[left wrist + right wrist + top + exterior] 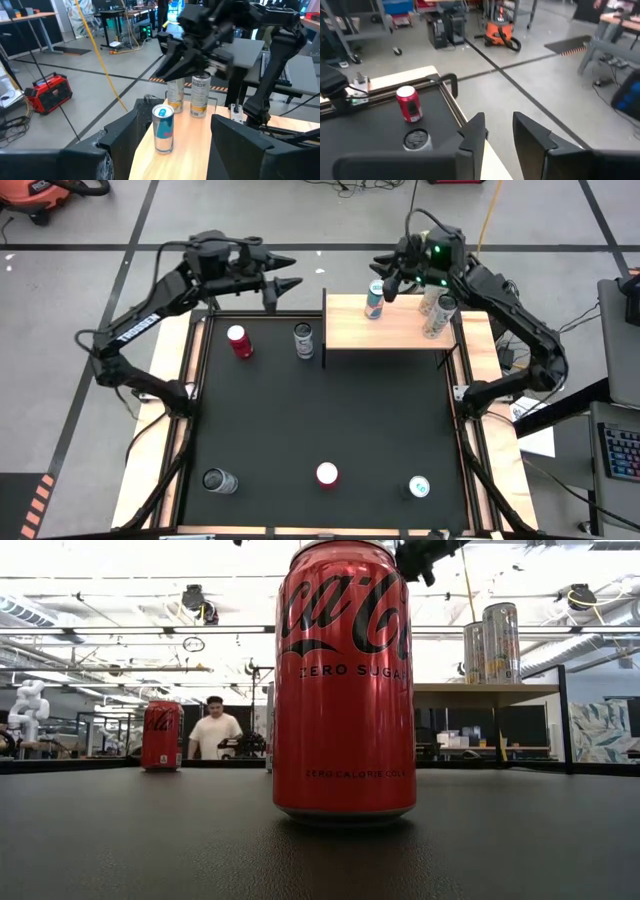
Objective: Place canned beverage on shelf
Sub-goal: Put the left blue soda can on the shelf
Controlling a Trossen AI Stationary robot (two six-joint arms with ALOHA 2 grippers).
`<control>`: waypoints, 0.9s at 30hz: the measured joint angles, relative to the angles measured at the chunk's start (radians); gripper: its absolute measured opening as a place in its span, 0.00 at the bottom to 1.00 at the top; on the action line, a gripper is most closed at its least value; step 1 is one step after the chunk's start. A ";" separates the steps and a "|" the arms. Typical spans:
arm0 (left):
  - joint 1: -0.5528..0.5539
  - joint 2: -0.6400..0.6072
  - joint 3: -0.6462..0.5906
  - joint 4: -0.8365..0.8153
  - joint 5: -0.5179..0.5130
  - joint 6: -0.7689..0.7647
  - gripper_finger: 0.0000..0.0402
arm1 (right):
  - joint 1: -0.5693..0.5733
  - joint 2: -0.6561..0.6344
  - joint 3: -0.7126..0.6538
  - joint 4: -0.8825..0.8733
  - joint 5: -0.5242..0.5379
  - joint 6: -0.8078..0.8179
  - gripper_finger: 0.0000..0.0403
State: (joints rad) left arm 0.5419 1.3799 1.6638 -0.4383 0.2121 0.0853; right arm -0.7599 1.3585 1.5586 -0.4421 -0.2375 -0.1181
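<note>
The shelf (395, 330) is a pale-wood board at the table's far right. A blue and silver can (375, 300) stands upright on it, with two tall silver cans (436, 310) beside it. My right gripper (385, 276) hangs raised over the shelf's far edge, just beyond the blue can (163, 127). Its fingers (472, 134) stand a little apart with nothing between them. My left gripper (290, 275) is raised over the table's far edge, left of the shelf. It is open and empty and points toward the shelf.
On the black table (320, 410) stand a red can (238, 340) and a dark can (303, 340) at the far side. A dark can (218, 480), a red can (327, 474) and a teal-topped can (419, 486) stand near the front. A person (215, 730) stands beyond the table.
</note>
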 joint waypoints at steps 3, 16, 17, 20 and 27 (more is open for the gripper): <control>0.000 -0.030 0.000 -0.034 -0.034 0.000 0.62 | -0.010 0.044 0.058 -0.059 0.002 -0.002 0.25; 0.003 -0.067 -0.001 -0.120 -0.113 0.000 0.62 | -0.031 0.139 0.133 -0.177 0.133 -0.104 0.50; 0.003 -0.067 -0.001 -0.130 -0.113 0.000 0.62 | -0.034 0.146 0.133 -0.192 0.133 -0.105 0.52; 0.003 -0.066 -0.001 -0.156 -0.117 0.000 0.62 | -0.044 0.160 0.133 -0.205 0.134 -0.106 0.56; 0.002 -0.065 -0.001 -0.167 -0.117 0.000 0.62 | -0.048 0.160 0.133 -0.263 0.133 -0.081 0.61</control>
State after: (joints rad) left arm 0.5438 1.3148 1.6630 -0.6052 0.0954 0.0853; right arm -0.8082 1.5183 1.6916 -0.7046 -0.1043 -0.1988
